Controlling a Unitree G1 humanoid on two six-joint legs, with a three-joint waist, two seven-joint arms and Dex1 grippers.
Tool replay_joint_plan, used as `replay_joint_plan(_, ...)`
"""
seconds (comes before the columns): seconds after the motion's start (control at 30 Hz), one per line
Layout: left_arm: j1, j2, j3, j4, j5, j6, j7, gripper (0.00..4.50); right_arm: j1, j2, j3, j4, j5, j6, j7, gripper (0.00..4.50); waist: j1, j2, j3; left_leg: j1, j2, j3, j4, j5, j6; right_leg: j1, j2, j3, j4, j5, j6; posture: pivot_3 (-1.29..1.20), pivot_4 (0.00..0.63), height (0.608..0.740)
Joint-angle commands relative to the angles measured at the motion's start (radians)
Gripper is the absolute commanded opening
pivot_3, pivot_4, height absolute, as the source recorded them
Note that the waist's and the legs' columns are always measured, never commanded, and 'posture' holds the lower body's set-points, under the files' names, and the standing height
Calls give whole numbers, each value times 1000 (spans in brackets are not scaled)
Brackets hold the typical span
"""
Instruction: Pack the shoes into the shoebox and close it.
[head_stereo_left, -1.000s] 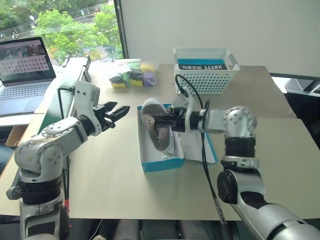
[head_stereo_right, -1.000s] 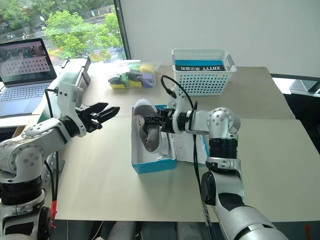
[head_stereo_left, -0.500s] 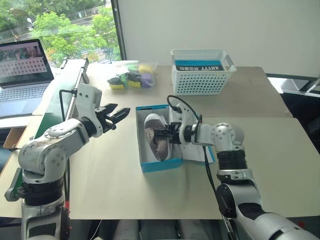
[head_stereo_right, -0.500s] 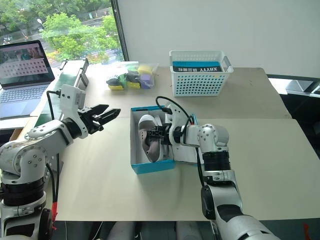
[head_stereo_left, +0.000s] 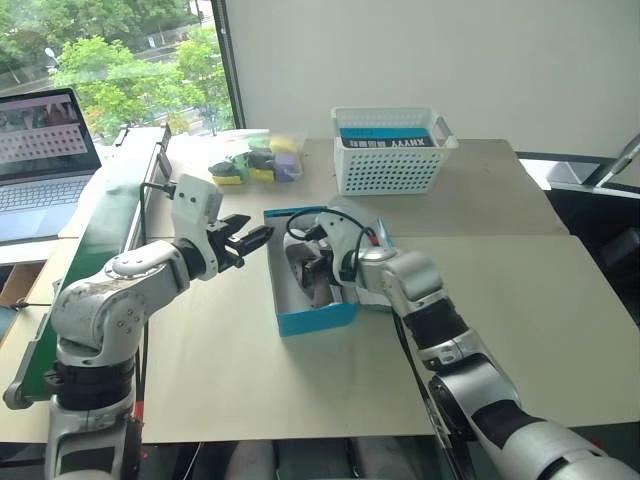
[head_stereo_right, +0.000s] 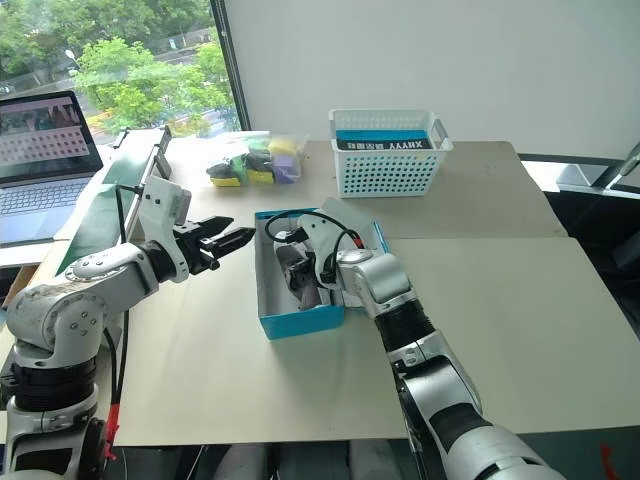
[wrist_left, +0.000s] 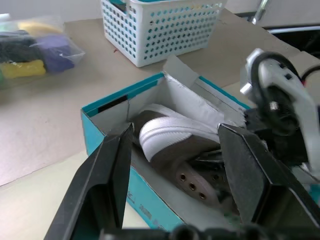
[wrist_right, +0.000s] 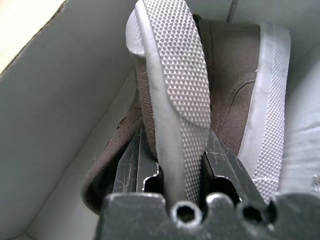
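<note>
Gripping shoe (wrist_right: 175, 100) inside shoebox (head_stereo_left: 315, 318)

shoe (wrist_right: 172, 75) lowered into shoebox (head_stereo_left: 318, 318) — sole rolled sideways

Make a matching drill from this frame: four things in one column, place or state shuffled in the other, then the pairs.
Things
1. right gripper
2. left gripper
3. basket
4. laptop

Place or state
A. open, holding nothing, beside the shoebox
B. far end of the table, another blue box inside
C. shut on a shoe's sole, inside the shoebox
D. by the window, on the robot's left, screen lit

Pairs: 1-C, 2-A, 3-B, 4-D
</note>
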Motion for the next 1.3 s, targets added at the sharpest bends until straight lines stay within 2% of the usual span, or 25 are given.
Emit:
replay_joint_plan(0.03, 14, 34, -11, -56, 0, -10, -47, 2861, 26, -37, 57, 114, -105, -64, 16, 387, 3, 0, 0, 5, 0, 0, -1, 0, 0, 5, 0, 0, -2, 0, 0, 0, 150, 740)
replay_joint_plan(0.13, 33, 62, -31, -70, 5, -14, -80, 2861, 15, -45, 80, 139, -142, -98, 43, 387, 4, 0, 0, 12, 0, 0, -6, 0, 0, 13, 0, -1, -10, -3, 5, 0, 150, 740)
replay_joint_plan(0.3, 44, 86, -55, -72, 21, -23, -106, 2861, 22, -44, 92, 137, -156, -95, 118, 387, 10, -1, -1, 10, 0, -1, -6, 0, 0, 12, 0, -1, -11, -1, 0, 0, 150, 740)
replay_joint_plan(0.43, 47, 97, -70, -60, 47, -24, -113, 2861, 55, -50, 151, 78, -145, -36, 260, 387, 9, -1, -1, 10, 0, -1, -7, 0, 0, 12, 0, -1, -11, 0, -2, 0, 150, 740)
replay_joint_plan(0.5, 44, 96, -74, -54, 55, -28, -119, 2861, 69, -55, 171, 43, -146, -15, 302, 1377, 10, -1, -1, 9, 0, -1, -8, 0, 0, 10, 0, -1, -11, 0, -2, 0, 150, 740)
replay_joint_plan(0.8, 36, 87, -80, -48, 71, -35, -138, 2861, 68, -77, 163, -34, -164, 35, 380, 4333, 16, 1, 1, 1, 0, -1, -10, -2, -2, 4, -1, -2, -14, -1, -1, 0, 150, 740)
replay_joint_plan(0.83, 34, 87, -81, -46, 74, -37, -141, 2861, 62, -82, 157, -48, -161, 38, 389, 4465, 17, 1, 1, -1, 0, -1, -9, -2, -2, 1, -1, -2, -14, -1, -1, 0, 150, 740)
replay_joint_plan(0.97, 33, 86, -83, -43, 80, -43, -149, 2861, 36, -87, 125, -85, -156, 60, 392, 4465, 26, 1, 1, -11, 0, -2, -8, -2, -2, -10, -1, -2, -11, 0, -2, 0, 150, 740)
replay_joint_plan(1.1, 32, 88, -85, -41, 84, -47, -163, 2861, -72, -125, 7, -246, -78, 212, 428, 4465, 34, 5, 5, -16, -1, -2, -8, -2, -2, -13, -2, -2, -12, 0, -2, 0, 150, 740)
replay_joint_plan(1.17, 31, 87, -86, -40, 86, -47, -167, 2861, -96, -143, -19, -292, -47, 268, 440, 4465, 35, 5, 5, -24, -1, -2, -6, -2, -2, -21, -2, -2, -10, 0, -2, 0, 150, 740)
replay_joint_plan(1.3, 20, 80, -99, -28, 95, -53, -175, 2861, -165, -219, -89, -373, 3, 347, 459, 4465, 33, 6, 6, -29, -1, -2, -7, -2, -2, -27, -2, -2, -9, 0, -2, 0, 150, 740)
